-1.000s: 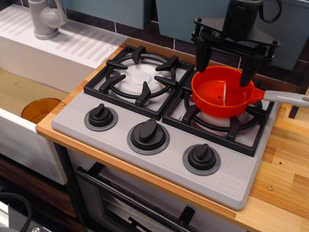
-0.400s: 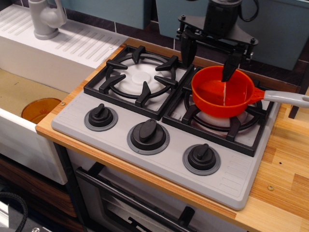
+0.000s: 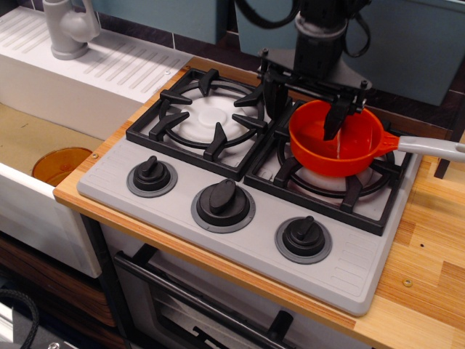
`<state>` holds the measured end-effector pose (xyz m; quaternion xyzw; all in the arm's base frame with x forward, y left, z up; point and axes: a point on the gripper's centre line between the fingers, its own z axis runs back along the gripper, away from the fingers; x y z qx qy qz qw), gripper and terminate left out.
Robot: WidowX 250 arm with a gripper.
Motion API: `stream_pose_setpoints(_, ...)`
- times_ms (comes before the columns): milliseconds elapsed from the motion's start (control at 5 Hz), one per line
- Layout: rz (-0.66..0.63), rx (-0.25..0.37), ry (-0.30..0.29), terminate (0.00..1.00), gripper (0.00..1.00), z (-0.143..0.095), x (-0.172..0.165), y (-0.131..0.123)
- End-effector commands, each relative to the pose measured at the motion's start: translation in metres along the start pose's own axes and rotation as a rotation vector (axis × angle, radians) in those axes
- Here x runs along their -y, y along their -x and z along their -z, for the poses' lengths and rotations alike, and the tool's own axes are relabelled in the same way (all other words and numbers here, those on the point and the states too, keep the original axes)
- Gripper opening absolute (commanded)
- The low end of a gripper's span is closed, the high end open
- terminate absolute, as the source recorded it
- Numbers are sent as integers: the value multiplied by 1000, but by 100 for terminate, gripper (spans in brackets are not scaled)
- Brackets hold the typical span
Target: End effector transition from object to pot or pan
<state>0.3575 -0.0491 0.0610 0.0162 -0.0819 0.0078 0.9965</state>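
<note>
The orange-red saucepan (image 3: 350,151) sits on the right burner grate, its light-grey handle (image 3: 433,147) pointing right. My black gripper (image 3: 301,123) is low over the pan's left side with its jaws wide open. The right finger (image 3: 335,121) reaches down inside the pan. The left finger (image 3: 272,98) hangs outside the pan, to the left of its rim, so the fingers straddle the left wall. Nothing is held. Whether a finger touches the pan I cannot tell.
The grey stove (image 3: 240,203) has two black burner grates and three black knobs along its front. An amber-orange round dish (image 3: 62,164) lies in the sink at the left. A grey faucet (image 3: 69,29) stands at the back left. The wooden counter (image 3: 429,247) runs along the right.
The gripper has moved left and down. It went from spanning the whole pan from above to straddling the pan's left wall, right finger inside. The pan has not moved.
</note>
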Motion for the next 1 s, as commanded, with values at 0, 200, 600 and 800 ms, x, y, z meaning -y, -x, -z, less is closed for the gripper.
stream_pose_setpoints(0, -14, 41, 34, 0, 100, 16, 2, -1)
stream_pose_setpoints(200, -14, 41, 34, 0, 100, 16, 2, -1)
stream_pose_setpoints(600, -14, 41, 34, 0, 100, 16, 2, -1)
stream_pose_setpoints(800, -14, 41, 34, 100, 100, 16, 2, -1)
